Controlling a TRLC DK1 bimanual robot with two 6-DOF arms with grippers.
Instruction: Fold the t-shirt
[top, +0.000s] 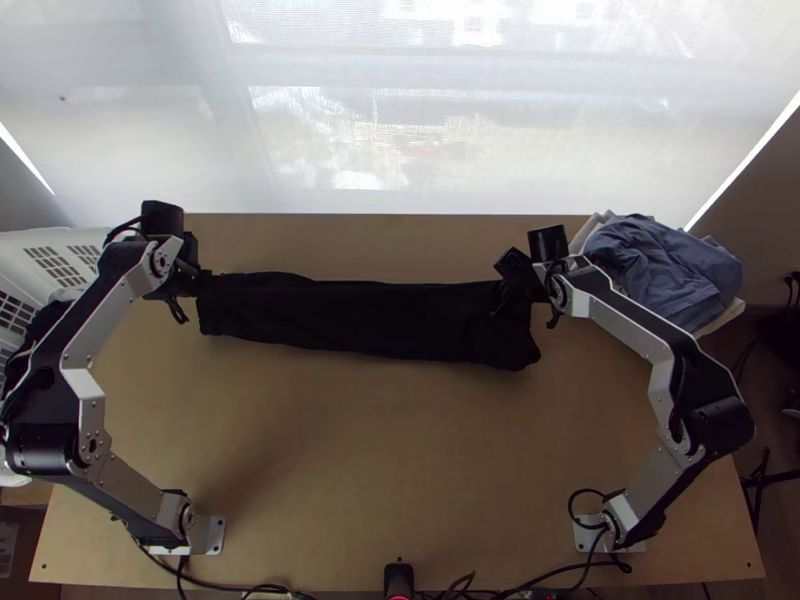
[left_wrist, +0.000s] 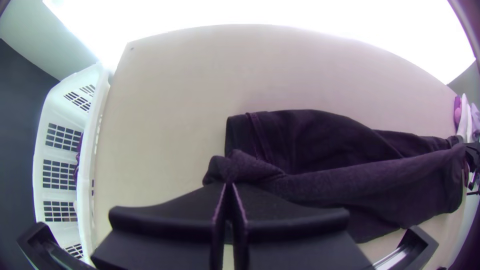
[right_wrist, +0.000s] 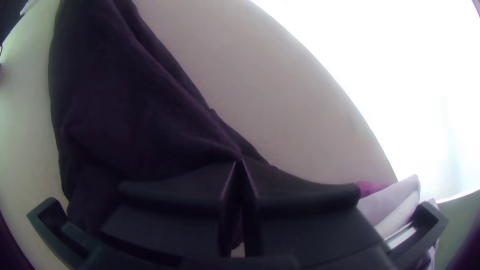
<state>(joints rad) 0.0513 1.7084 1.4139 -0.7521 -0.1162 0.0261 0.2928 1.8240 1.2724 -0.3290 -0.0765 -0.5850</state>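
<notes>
Black t-shirt (top: 370, 322): lay in a long strip across the wooden surface (top: 350, 450).
Left gripper (top: 203, 284): had its fingers closed on bunched cloth at one end.
Right gripper (top: 508, 292): had its fingers pinched together on cloth near the other end.
Clothes pile (top: 665, 268): sat near the right gripper.

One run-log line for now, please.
black t-shirt: long narrow strip | left claw: gripping one end | right claw: gripping other end
</notes>
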